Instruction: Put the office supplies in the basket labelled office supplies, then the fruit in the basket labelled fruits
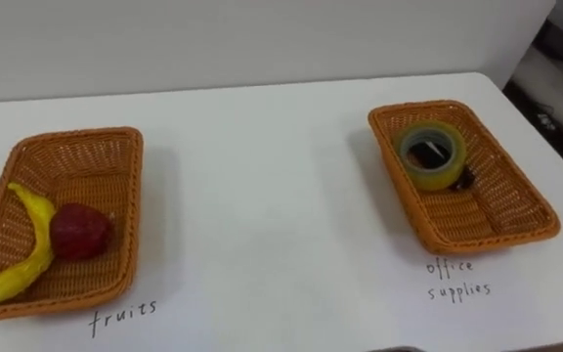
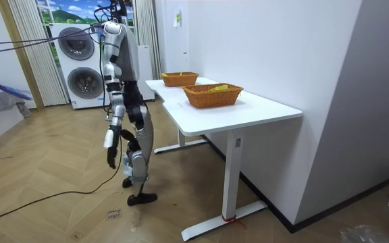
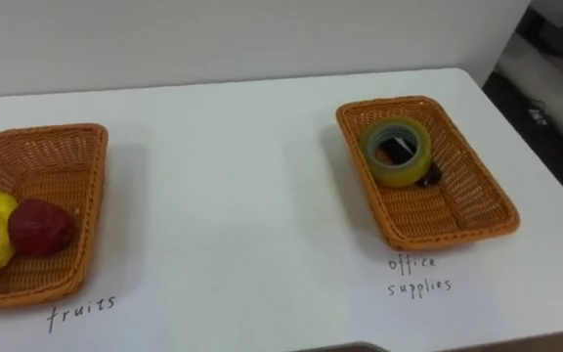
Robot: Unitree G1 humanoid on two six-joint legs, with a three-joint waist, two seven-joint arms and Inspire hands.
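On the counter [image 1: 262, 196] the left basket [image 1: 76, 137] and the right basket [image 1: 516, 220] stand well apart. In the left one a banana [image 1: 35, 244] lies left of an apple [image 1: 79, 232], touching it. In the right one a tape roll [image 1: 433, 176] sits in the far half.

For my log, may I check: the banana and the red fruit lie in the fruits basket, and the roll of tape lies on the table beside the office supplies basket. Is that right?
Not quite: the roll of tape lies inside the office supplies basket, not beside it, as the left eye view shows. The banana and the red fruit do lie in the fruits basket.
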